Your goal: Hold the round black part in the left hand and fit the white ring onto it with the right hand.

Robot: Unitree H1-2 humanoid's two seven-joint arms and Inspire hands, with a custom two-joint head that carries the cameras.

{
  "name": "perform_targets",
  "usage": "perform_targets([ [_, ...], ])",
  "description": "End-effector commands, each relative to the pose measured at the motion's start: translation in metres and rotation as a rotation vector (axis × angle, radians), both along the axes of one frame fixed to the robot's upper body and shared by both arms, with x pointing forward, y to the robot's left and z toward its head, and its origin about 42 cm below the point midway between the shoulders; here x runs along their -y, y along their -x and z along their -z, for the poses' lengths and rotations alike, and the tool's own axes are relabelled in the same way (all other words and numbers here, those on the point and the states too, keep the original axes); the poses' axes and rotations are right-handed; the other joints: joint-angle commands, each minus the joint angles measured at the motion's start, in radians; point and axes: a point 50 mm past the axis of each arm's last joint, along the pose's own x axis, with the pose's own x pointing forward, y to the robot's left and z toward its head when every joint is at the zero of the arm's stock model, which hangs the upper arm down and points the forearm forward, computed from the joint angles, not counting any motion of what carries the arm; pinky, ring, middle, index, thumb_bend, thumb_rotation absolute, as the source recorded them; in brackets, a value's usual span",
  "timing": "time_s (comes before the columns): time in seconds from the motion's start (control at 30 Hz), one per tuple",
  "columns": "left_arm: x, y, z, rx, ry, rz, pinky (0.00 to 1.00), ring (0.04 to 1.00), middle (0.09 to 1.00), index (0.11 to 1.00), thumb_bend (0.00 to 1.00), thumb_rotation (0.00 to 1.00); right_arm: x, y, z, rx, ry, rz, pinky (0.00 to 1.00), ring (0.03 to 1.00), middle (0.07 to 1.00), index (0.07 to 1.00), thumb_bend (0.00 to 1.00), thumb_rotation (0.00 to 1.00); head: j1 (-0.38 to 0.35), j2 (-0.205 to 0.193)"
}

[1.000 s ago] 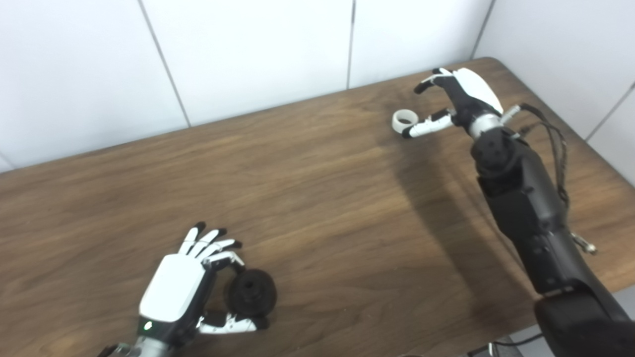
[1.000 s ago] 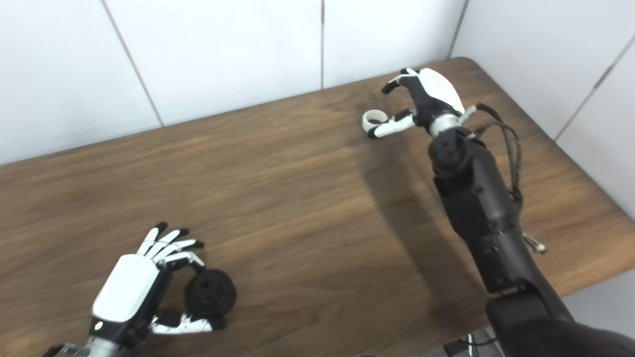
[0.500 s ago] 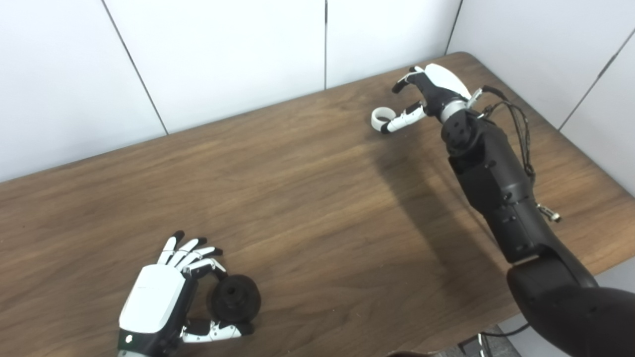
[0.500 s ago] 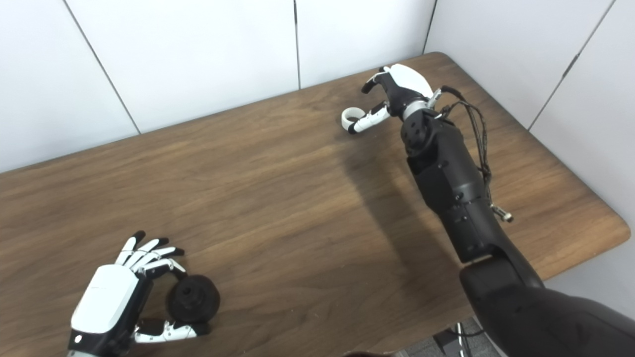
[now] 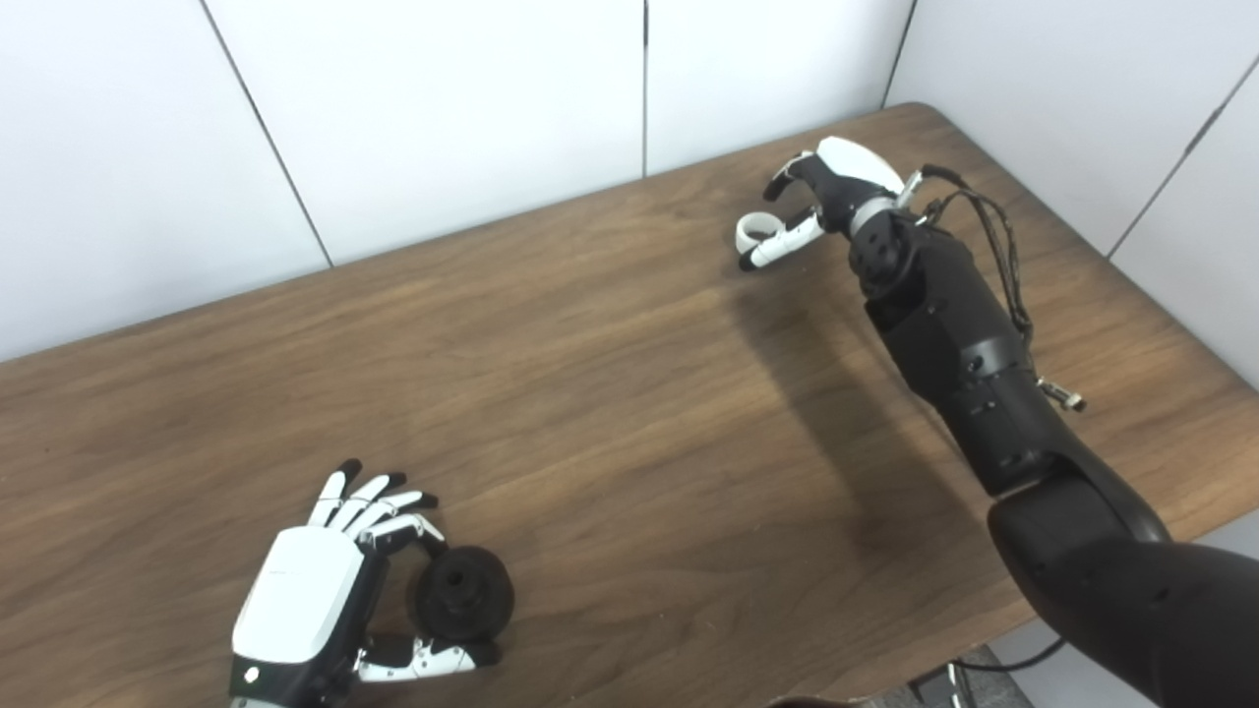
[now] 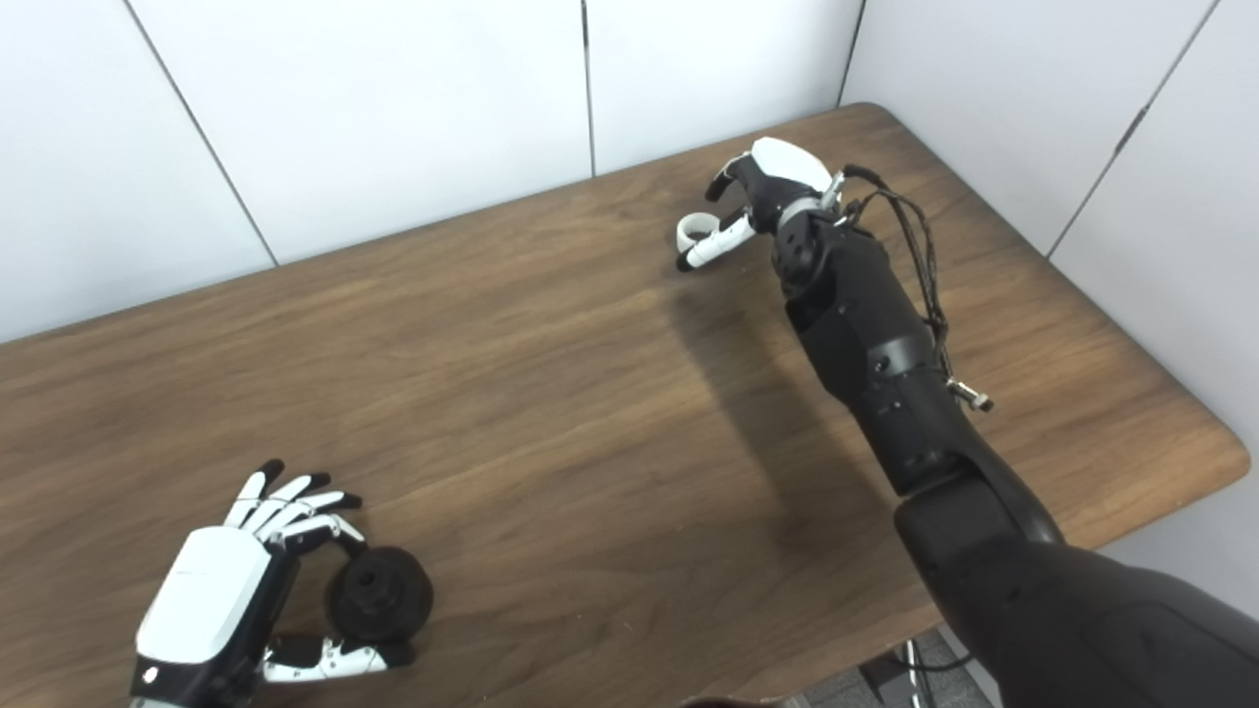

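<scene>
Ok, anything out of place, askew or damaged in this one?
Nothing stands out. The black part sits on the table between the left hand's fingers and thumb. The white ring lies flat at the far side, with the right hand open around it. No spill or damage shows.

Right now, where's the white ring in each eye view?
Left eye view: white ring upper right of centre, on the table, at the right hand.
Right eye view: white ring just right of centre, upper part.
Shared landmark: the vertical wall seam left of the ring.
</scene>
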Motion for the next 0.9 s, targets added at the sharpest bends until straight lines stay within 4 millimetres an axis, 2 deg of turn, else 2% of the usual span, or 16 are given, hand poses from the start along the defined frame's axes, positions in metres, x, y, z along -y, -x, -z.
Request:
perform_targets([
  [0.0, -0.0100, 0.0041, 0.0013, -0.009, -0.038, -0.015, 1.00, 0.881, 0.771, 0.484, 0.52, 0.05, 0.0003, -0.0115, -0.0364, 0.094, 0.046, -0.001, 1.00, 0.999, 0.936, 0.712, 0.89, 0.32, 0.000, 0.001],
  [0.47, -0.0101, 0.0072, 0.0004, -0.013, -0.040, -0.021, 1.00, 0.895, 0.776, 0.484, 0.52, 0.05, -0.0009, -0.0163, -0.0330, 0.074, 0.049, 0.013, 1.00, 1.000, 0.934, 0.673, 0.89, 0.31, 0.014, 0.008],
  [0.73, -0.0099, 0.0062, 0.0010, -0.010, -0.032, -0.022, 1.00, 0.892, 0.775, 0.484, 0.52, 0.05, -0.0026, -0.0156, -0.0317, 0.085, 0.034, 0.015, 1.00, 0.992, 0.921, 0.578, 0.87, 0.26, 0.014, 0.008],
  [0.77, -0.0099, 0.0061, 0.0010, -0.010, -0.033, -0.021, 1.00, 0.893, 0.775, 0.484, 0.52, 0.05, -0.0030, -0.0155, -0.0316, 0.085, 0.034, 0.014, 1.00, 0.992, 0.920, 0.535, 0.70, 0.21, 0.014, 0.008],
  [0.8, -0.0097, 0.0058, 0.0011, -0.010, -0.034, -0.022, 1.00, 0.893, 0.775, 0.484, 0.52, 0.05, -0.0034, -0.0153, -0.0315, 0.084, 0.037, 0.011, 1.00, 0.992, 0.919, 0.508, 0.60, 0.18, 0.013, 0.008],
  [0.87, -0.0093, 0.0055, 0.0011, -0.010, -0.034, -0.023, 1.00, 0.894, 0.776, 0.484, 0.52, 0.05, -0.0040, -0.0150, -0.0312, 0.084, 0.038, 0.009, 1.00, 0.996, 0.920, 0.493, 0.54, 0.16, 0.014, 0.007],
])
